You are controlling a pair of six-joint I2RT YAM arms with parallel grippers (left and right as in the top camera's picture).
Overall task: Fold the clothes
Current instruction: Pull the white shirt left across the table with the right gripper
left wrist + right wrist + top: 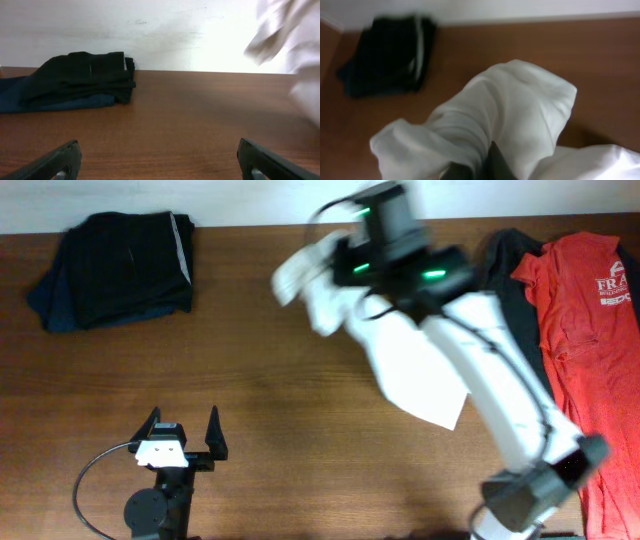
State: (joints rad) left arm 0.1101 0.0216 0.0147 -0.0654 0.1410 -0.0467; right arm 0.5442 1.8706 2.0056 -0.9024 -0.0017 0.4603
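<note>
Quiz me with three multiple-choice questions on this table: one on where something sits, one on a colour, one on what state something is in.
1. Where is the pile of dark clothes?
A) far left corner of the table, by the wall
B) near right corner
C) centre

2. What colour is the shirt spread at the right edge?
A) blue
B) red
C) yellow

3. How is the white shirt?
A) folded flat
B) bunched and lifted by the right gripper
C) draped over the dark pile

Answers:
1 A, the overhead view shows the pile at the far left, against the wall.
2 B, it is red with white lettering.
3 B, the right wrist view shows crumpled cloth at the fingers, and from overhead it hangs from the raised arm.
</note>
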